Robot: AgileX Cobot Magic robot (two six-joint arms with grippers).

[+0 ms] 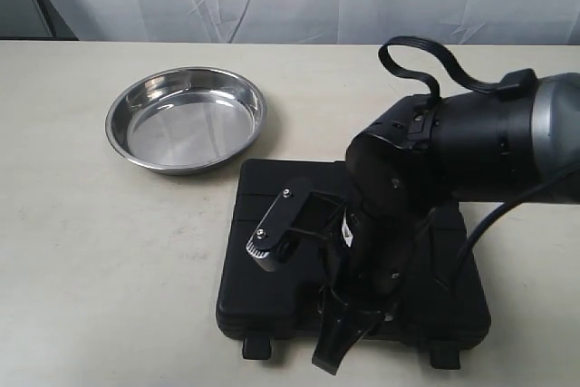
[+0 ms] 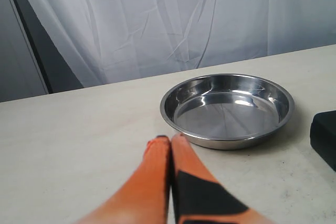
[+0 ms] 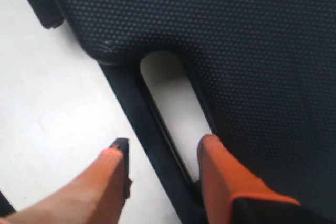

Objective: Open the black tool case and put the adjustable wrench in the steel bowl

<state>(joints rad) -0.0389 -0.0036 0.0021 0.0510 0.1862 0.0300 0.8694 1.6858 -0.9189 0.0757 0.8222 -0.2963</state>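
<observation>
Steel bowl (image 1: 186,129) lies empty at the left, and the left gripper (image 2: 170,142), closed on nothing, is well back from its rim. To its right sits the black tool case (image 1: 249,301), lid down and long axis across the table; the adjustable wrench is out of sight, presumably inside. The right gripper (image 3: 164,153), the nearer one, hangs at the case's near edge with its fingers apart astride the carry handle (image 3: 143,129), so the lid likely has to swing up and away.

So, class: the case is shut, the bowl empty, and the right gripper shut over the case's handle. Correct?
No: the right wrist view shows the right gripper open, fingers astride the handle. The case is shut, the bowl empty.
</observation>
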